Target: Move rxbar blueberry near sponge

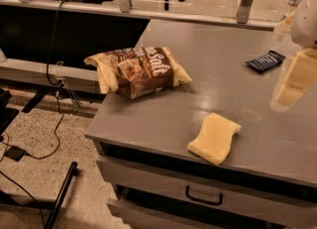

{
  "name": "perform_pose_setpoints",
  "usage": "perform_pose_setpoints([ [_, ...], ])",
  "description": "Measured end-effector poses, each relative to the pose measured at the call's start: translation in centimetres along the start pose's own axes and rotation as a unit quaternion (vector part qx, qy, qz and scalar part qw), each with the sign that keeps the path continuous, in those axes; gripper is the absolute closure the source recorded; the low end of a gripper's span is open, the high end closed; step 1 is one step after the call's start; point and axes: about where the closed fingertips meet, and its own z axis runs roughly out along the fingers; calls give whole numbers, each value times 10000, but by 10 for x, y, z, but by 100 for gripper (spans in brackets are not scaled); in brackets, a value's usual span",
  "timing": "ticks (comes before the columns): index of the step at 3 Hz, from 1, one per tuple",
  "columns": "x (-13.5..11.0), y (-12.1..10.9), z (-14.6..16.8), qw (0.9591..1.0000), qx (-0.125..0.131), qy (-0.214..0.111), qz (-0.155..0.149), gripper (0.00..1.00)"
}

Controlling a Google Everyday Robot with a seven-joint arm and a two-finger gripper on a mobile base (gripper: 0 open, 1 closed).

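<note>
Yellow pincer (291, 85) far right, near rxbar blueberry (265, 61)

This looks like a lab or office workroom set up for robot trials. A plain gray tabletop (208, 39) caps a cabinet whose drawer (163, 186) with a black handle (204, 197) shows at the lower middle. At the left of the frame, black cables (60, 121) trail across a speckled hard floor (29, 119), near a black stand leg (62, 193). Metal posts (246, 0) stand along the top. The robot's gripper (290, 91) hangs at the right edge, over the tabletop.
</note>
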Motion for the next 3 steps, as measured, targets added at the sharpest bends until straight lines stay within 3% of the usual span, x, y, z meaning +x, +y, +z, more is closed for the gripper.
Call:
perform_pose_setpoints([
  [1,37,-99,40,9970,157,-134,748,0],
  [2,56,-152,57,9908,323,-428,1240,0],
  [3,70,-188,62,9765,634,-1116,1730,0],
])
